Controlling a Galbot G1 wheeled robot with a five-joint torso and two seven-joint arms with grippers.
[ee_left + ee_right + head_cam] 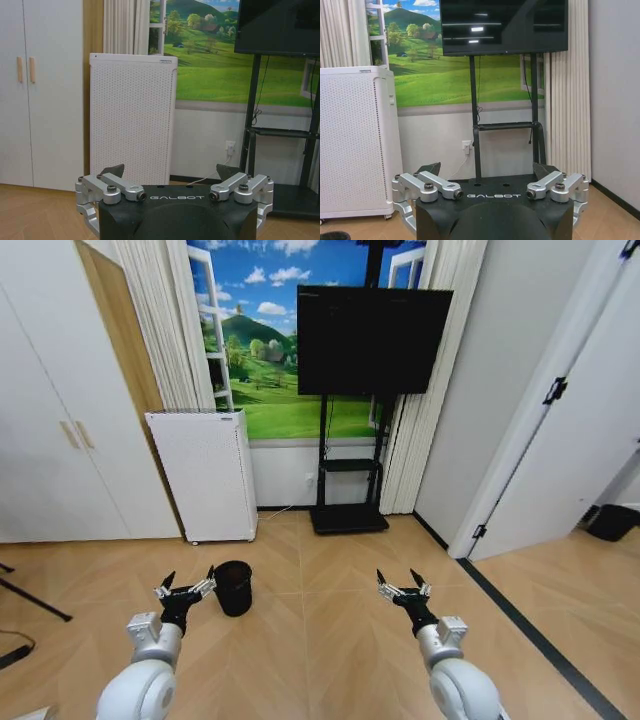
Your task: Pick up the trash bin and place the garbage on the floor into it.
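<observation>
Beside the trash bin (233, 587), left gripper (187, 582) fingers spread

Count, one moment:
- 1 small round black mesh trash bin (233, 587), upright on the light tan herringbone parquet floor (330, 640).
- 1 tall white perforated appliance (205, 475).
- 1 black flat television (372, 338) on 1 black stand (348, 490).
- 2 black-and-silver tools: left tool (186, 583), right tool (402, 582), each with 2 fingers spread apart.
- 2 wooden handles (26, 69) on the white cupboard doors (45, 95).
</observation>
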